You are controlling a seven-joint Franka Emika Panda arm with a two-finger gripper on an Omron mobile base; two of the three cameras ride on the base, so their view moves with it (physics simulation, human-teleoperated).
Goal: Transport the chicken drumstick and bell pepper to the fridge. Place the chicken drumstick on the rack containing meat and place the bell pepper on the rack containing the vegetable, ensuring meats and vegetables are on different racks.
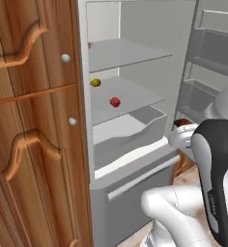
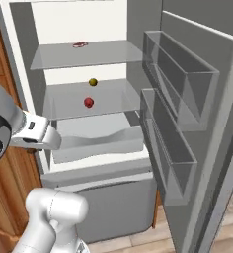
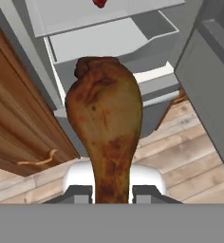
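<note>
The chicken drumstick (image 3: 106,128) is clamped in the end effector (image 3: 112,193) by its thin bone end, so it could be levered loose before the rack containing meat (image 2: 89,53) is reached.

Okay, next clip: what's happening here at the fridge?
The white arm's gripper is shut on the golden-brown chicken drumstick, held in front of the open light-grey fridge. The glossy red bell pepper already sits on the second shelf near the round yellow-brown vegetable. The flat pinkish-red meat lies on the top shelf, where the drumstick isn't yet.
</note>
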